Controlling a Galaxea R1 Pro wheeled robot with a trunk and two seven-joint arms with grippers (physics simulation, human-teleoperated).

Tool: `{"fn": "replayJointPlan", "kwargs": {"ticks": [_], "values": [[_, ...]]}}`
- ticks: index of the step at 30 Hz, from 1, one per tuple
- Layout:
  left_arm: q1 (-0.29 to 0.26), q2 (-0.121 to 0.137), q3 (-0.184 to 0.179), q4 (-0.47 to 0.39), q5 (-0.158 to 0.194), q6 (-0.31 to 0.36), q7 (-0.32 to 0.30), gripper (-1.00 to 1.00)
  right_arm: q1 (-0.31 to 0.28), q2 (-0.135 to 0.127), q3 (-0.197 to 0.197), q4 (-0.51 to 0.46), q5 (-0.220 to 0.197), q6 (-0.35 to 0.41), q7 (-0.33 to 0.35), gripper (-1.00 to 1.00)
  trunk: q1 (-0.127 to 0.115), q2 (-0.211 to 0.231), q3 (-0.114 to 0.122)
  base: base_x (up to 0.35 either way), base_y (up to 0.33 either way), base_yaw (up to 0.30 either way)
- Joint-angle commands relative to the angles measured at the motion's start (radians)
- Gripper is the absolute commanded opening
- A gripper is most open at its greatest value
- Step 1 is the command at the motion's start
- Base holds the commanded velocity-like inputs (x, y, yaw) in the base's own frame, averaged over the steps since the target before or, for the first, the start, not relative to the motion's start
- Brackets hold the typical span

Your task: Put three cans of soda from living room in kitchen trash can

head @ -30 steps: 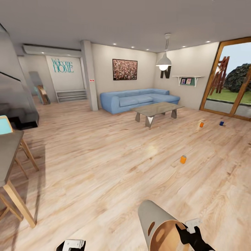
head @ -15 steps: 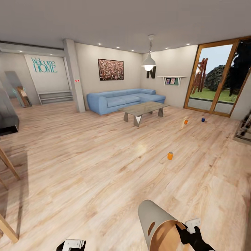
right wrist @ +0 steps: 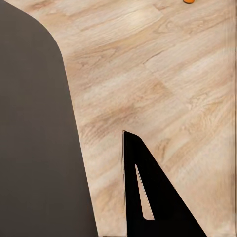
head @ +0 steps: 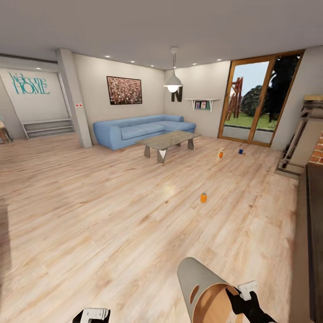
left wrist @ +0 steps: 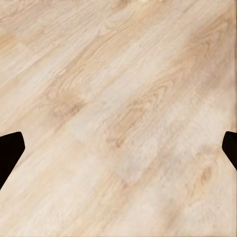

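Three small soda cans stand on the pale wood floor [head: 89, 215] of the living room: the nearest orange can [head: 203, 197] mid-floor, the second orange can [head: 220, 154] and the dark blue can [head: 241, 151] farther off near the wood-framed glass doors [head: 251, 105]. Since a second ago the whole view has swung right, bringing a brick edge [head: 316, 152] into sight; I judge the robot is turning toward the cans. Its right gripper [head: 244, 298] clasps the rim of a grey cylindrical bin [head: 197, 287]; the left gripper [left wrist: 118, 148] hangs spread wide over bare boards. Teal wall lettering [head: 29, 83] reads "Welcome HOME".
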Motion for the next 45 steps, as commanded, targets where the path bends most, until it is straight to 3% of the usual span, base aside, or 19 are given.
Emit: {"fn": "replayJointPlan", "kwargs": {"ticks": [1,10,28,45], "values": [[0.000,0.000,0.000,0.000,0.000,0.000,0.000,1.00,-0.001,0.000,-0.004,-0.002,0.000,0.000,0.000,-1.00,0.000,0.000,0.001,0.009,0.000,-0.244],[0.000,0.000,0.000,-0.001,0.000,0.000,0.000,1.00,-0.001,0.001,-0.004,-0.002,0.002,-0.001,0.000,-1.00,0.000,0.000,0.004,0.198,0.044,-0.226],[0.000,0.000,0.000,0.000,0.000,0.000,0.000,1.00,-0.001,0.003,-0.004,-0.002,0.003,0.000,0.000,-1.00,0.000,0.000,0.004,0.297,0.167,-0.036],[0.000,0.000,0.000,0.000,0.000,0.000,0.000,1.00,-0.001,0.003,-0.004,-0.002,0.001,0.000,0.001,-1.00,0.000,0.000,0.016,0.300,0.034,-0.194]]}}
